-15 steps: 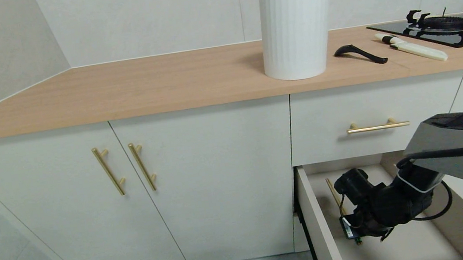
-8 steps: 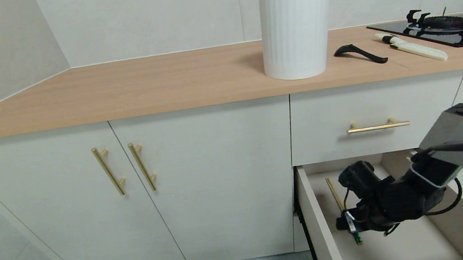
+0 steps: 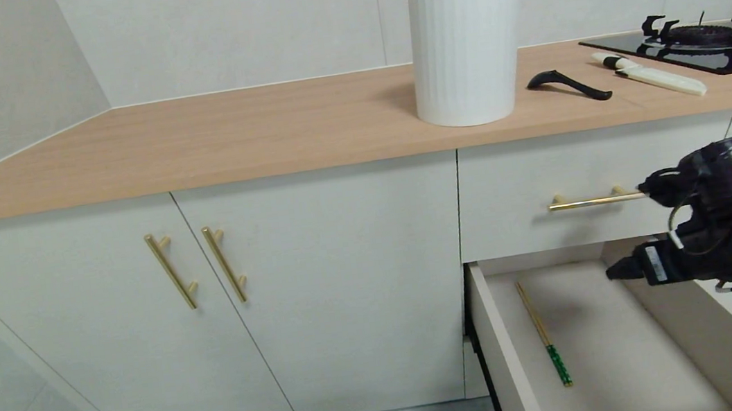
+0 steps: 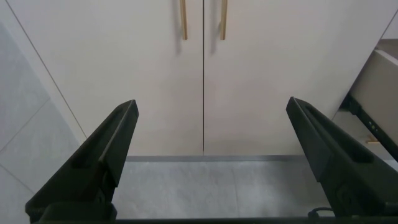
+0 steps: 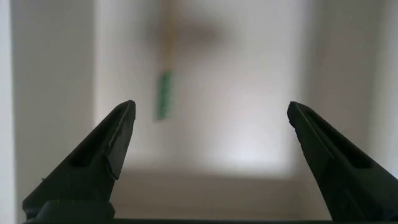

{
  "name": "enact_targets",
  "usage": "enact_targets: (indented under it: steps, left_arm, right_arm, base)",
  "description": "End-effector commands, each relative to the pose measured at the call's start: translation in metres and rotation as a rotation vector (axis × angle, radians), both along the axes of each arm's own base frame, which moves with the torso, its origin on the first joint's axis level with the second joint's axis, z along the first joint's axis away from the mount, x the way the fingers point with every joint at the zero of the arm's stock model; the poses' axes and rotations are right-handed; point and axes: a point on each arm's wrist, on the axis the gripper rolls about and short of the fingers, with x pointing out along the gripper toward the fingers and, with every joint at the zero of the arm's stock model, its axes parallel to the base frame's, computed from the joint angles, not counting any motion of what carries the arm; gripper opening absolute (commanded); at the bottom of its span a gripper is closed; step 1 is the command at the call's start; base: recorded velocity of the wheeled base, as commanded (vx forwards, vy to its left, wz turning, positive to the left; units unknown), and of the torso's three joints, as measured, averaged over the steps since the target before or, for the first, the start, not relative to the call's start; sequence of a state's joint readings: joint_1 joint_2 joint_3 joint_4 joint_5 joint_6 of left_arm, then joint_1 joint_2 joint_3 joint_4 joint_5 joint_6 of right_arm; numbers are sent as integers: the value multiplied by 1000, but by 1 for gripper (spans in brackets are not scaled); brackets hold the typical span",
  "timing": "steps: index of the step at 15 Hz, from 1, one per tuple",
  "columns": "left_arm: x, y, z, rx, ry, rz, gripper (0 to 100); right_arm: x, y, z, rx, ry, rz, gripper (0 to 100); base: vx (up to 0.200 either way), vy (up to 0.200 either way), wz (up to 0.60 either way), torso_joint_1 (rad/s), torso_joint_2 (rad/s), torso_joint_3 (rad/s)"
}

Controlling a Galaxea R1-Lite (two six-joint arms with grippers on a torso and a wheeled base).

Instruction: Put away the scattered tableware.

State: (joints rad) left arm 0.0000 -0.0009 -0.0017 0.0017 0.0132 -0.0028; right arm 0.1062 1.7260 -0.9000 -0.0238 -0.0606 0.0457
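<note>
Wooden chopsticks (image 3: 544,335) with green ends now lie alone on the floor of the open drawer (image 3: 503,356), close along its left wall. A second ago my right gripper (image 3: 615,270) was down over them. It has since risen clear to hang near the brass handle (image 3: 597,201) of the drawer above, fingers spread and empty. My left gripper (image 4: 211,109) is spread too, facing the cabinet doors (image 4: 249,81). On the wood-grain countertop (image 3: 225,135) stand a white ribbed cylinder (image 3: 468,39), a black-handled tool (image 3: 568,84) and a pale knife (image 3: 650,74) beside the black hob (image 3: 702,45).
</note>
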Motion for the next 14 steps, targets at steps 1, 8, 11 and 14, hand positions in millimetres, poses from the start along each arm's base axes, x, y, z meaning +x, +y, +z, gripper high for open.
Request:
enact_targets:
  steps: [1,8,11,14]
  left_arm:
    - [0,0,0,0,1,-1,100]
    - [0,0,0,0,1,1,100]
    - [0,0,0,0,1,-1,100]
    - [0,0,0,0,1,-1,100]
  right_arm:
    - [-18,-19,37,0,-126,-20,100]
    - [-28,-19,38,-22,-131,4,100]
    - [-29,-19,40,-21,-137,5,100]
    - [-29,-19,39,-21,-135,7,100]
  base:
    - [0,0,0,0,0,0]
    - [0,0,0,6,-86,-122]
    - [0,0,0,64,-510,-359]
    - [0,0,0,123,-489,-336]
